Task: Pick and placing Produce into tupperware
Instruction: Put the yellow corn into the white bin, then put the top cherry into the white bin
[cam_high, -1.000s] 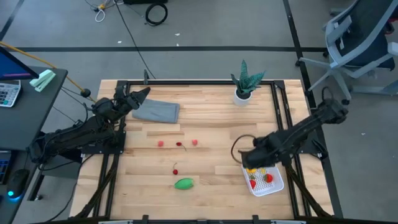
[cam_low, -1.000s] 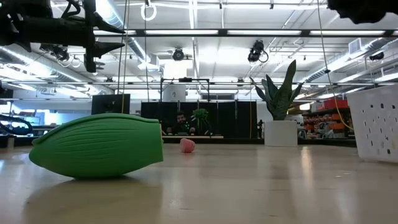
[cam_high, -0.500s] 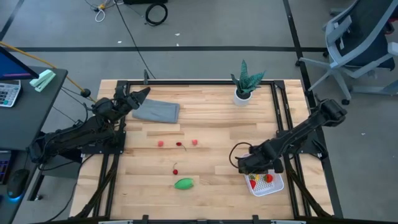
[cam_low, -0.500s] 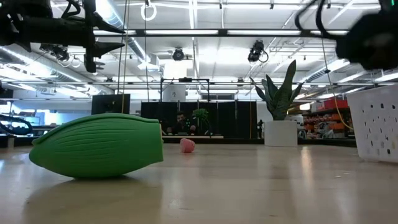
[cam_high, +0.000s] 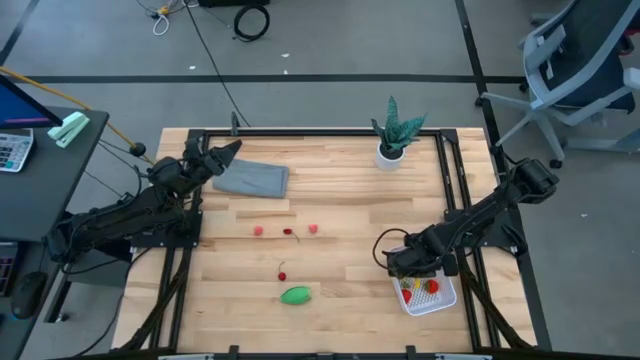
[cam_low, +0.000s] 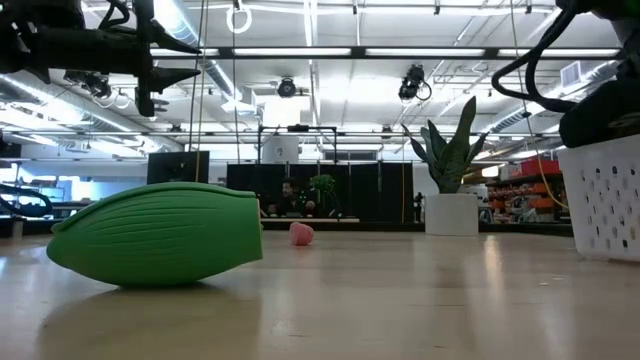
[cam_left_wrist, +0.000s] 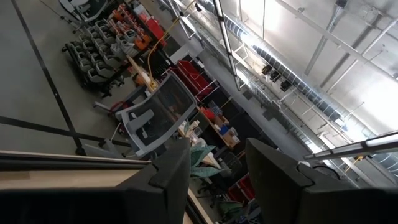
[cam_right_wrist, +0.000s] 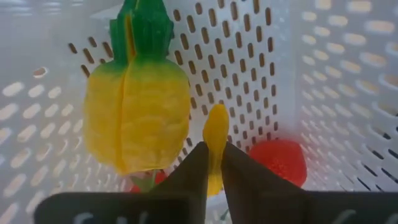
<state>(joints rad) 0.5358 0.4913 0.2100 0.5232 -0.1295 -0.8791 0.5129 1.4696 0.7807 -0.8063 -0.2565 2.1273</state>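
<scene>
- The counter (cam_high: 340, 190) carries a white tupperware (cam_high: 430, 293) at its right front corner.
- The left gripper (cam_high: 222, 153) waits over the grey cloth (cam_high: 252, 179), far from the tupperware, fingers parted and empty.
- The right gripper (cam_right_wrist: 212, 163) hangs over the tupperware, fingers narrowly pinching a thin yellow piece (cam_right_wrist: 216, 134).
- The green oval piece (cam_high: 295, 295) lies left of the tupperware.
- Inside the tupperware: a toy pineapple (cam_right_wrist: 137, 115) and two red pieces (cam_right_wrist: 278, 158) (partly hidden).

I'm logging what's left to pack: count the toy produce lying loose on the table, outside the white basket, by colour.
Small red or pink pieces: 4
Green oval piece: 1
Total: 5
</scene>
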